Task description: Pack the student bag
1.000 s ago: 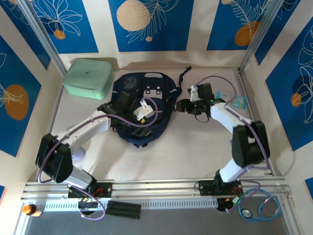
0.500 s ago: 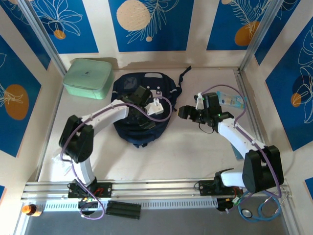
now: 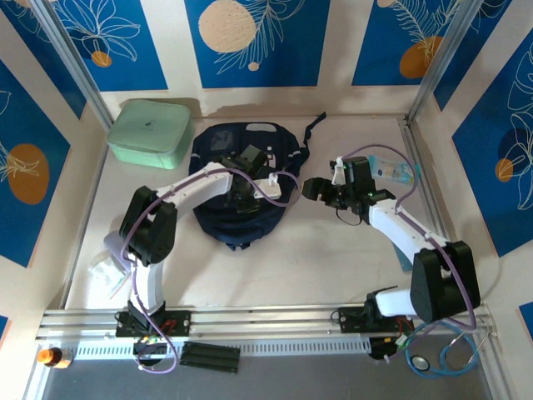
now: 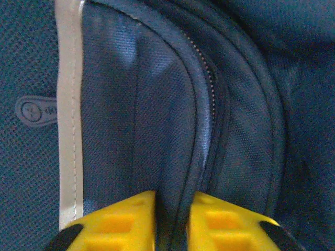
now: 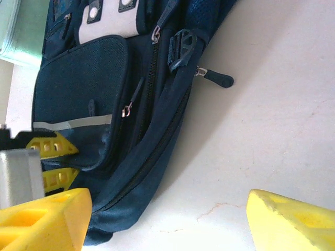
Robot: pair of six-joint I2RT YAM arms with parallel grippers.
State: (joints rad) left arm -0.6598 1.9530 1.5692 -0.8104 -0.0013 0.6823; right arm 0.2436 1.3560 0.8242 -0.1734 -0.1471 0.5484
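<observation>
The student bag [image 3: 238, 228] lies flat in the middle of the counter [image 3: 316, 258], front side up. The packing seems to be at its beginning. The left gripper [image 4: 172, 226] is clenched on a fold of the bag's fabric just beside a zipper [image 4: 209, 73], and that zipper looks closed. The right gripper [image 5: 168, 217] hangs released near the right edge of the bag and grasps nothing. A mint-green case [image 3: 150, 132] rests outside the bag, at its upper left. A clear packet [image 3: 391, 171] lies to the right. I judge that opening the bag and putting things in is all left to do.
</observation>
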